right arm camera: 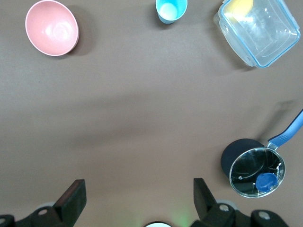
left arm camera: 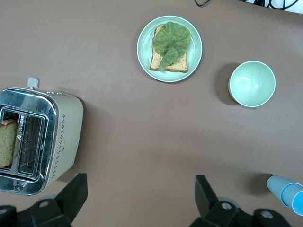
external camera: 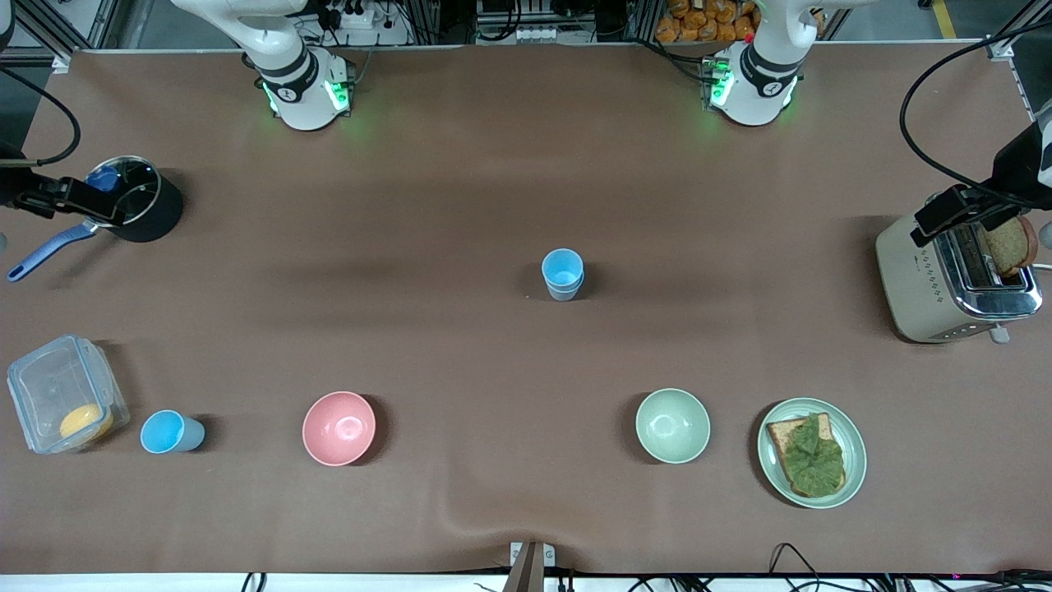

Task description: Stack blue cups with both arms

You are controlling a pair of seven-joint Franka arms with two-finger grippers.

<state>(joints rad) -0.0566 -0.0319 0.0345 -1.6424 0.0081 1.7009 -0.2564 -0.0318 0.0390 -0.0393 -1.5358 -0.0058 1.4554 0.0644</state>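
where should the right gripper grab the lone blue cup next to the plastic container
Likely at the rim, from straight above. The lone blue cup stands upright, mouth open to the top, between the plastic container and the pink bowl, so one finger inside and one outside the thin wall should pinch it. Its tapered sides would tend to slip from a side grip. The right gripper hangs open over bare table.

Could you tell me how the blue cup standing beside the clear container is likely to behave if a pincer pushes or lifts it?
The blue cup looks thin-walled and empty, so probably light and easily shoved. It stands upright on a base narrower than its rim, so a high push may tip it, and its taper would likely roll it in a curve. Its smooth wall could slip.
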